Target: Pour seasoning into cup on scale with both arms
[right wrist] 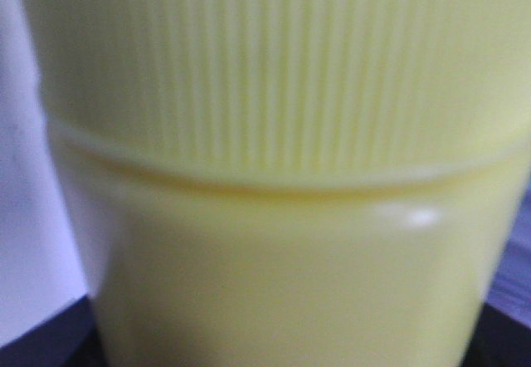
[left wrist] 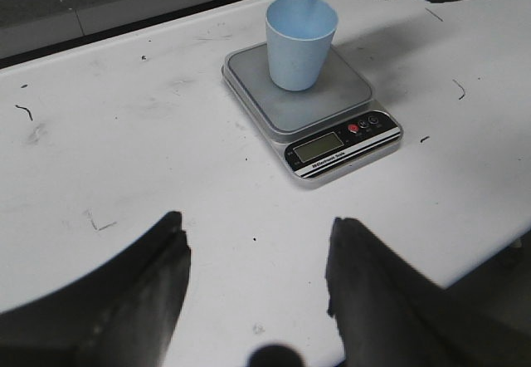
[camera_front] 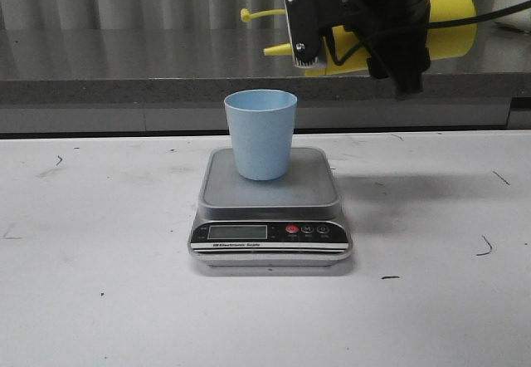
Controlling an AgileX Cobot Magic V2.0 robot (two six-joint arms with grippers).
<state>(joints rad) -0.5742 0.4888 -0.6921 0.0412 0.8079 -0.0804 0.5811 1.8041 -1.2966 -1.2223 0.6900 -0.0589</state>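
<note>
Right claw [camera_front: 377, 39] is gripping the yellow bottle [camera_front: 448, 22] tipped sideways, nozzle above the cup [camera_front: 260, 133] on the scale [camera_front: 271, 186]. Left claw [left wrist: 257, 271] is idling partly open, empty. Risk: nozzle offset, seasoning spilling onto the platform.

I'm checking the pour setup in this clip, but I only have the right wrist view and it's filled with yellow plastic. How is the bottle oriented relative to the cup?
Observer: The right hand holds the seasoning bottle tipped nearly horizontal. Its nozzle points left, seemingly above the cup.
Operator: Is the cup on the scale?
Observer: Yes, it stands upright on the scale platform.
Operator: What about the left arm?
Observer: The left hand is open and empty over the table, well short of the scale.
</note>
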